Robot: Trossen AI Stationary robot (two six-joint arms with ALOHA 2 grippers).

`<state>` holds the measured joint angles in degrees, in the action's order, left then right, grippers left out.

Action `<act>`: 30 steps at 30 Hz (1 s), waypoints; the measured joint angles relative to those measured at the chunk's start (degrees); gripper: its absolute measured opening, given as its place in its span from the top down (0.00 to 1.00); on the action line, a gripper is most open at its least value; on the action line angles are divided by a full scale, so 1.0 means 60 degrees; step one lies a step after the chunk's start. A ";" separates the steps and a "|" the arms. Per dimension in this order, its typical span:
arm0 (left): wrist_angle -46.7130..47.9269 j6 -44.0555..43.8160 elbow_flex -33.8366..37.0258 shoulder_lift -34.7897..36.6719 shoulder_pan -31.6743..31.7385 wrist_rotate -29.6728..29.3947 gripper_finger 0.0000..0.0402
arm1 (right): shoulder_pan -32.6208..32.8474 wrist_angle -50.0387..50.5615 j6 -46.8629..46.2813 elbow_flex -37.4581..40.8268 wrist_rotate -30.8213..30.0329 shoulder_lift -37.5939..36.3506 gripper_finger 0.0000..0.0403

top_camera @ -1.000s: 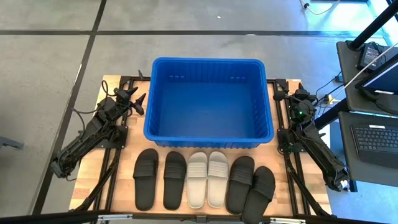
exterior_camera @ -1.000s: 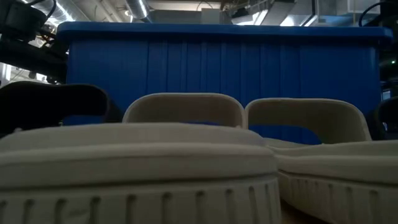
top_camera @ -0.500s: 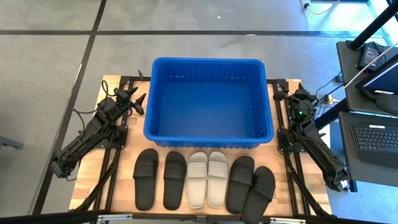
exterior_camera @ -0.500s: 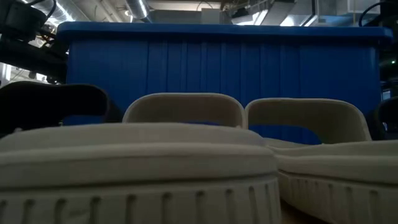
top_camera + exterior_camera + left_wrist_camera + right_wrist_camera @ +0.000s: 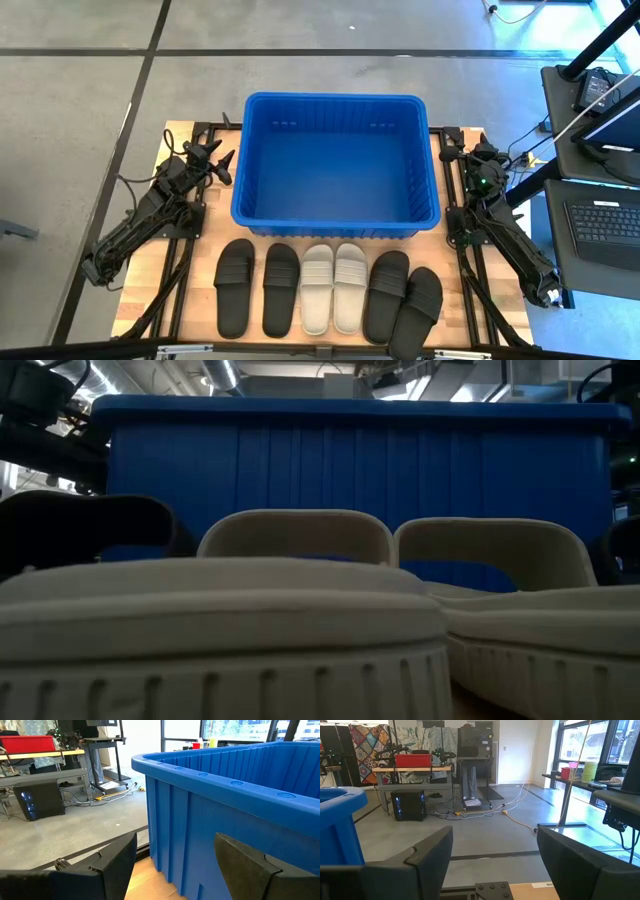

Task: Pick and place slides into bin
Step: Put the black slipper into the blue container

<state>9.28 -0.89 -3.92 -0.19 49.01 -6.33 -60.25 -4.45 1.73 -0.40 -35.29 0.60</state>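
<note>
Bin [image 5: 335, 108]: glossy blue plastic, ribbed walls. Slides [image 5: 318, 288]: matt, black and off-white, foam-like, grooved sole edges. Worktop [image 5: 145, 285]: pale bare wood.

Grey concrete floor [image 5: 485, 837] crossed by dark lines; patterned hangings [image 5: 362, 740] behind a workbench [image 5: 412, 769]; bright windows [image 5: 582, 742]

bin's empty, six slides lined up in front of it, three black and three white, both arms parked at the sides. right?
One thing is off: the slides are four black and two white, not three and three; the high view shows it. The rest holds: the bin is empty, the row lies in front of it, and the left gripper and right gripper sit at the bin's sides, both open.
</note>
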 joint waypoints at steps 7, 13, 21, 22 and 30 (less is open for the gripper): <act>0.0000 -0.0002 0.0002 0.0002 -0.0002 0.0000 0.35 | 0.0000 0.0000 -0.0133 0.0000 0.0000 0.0003 0.28; 0.0007 -0.0006 0.0004 0.0000 0.0000 0.0208 0.35 | -0.0001 0.0000 -0.0507 0.0000 0.0000 -0.0001 0.28; 0.0026 -0.0061 0.0004 0.0004 0.0000 0.0492 0.35 | -0.0003 0.0000 -0.0531 -0.0003 0.0000 0.0001 0.28; 0.0026 -0.0061 0.0004 0.0004 0.0000 0.0499 0.35 | 0.0001 -0.0004 -0.0488 -0.0001 0.0000 0.0002 0.28; 0.0026 -0.0071 0.0004 0.0000 0.0000 0.0499 0.35 | 0.0001 -0.0062 0.0023 0.0000 -0.0004 -0.0001 0.28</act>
<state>9.43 -1.32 -3.90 -0.18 49.01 -3.33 -60.25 -4.82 1.87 -0.40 -35.31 0.60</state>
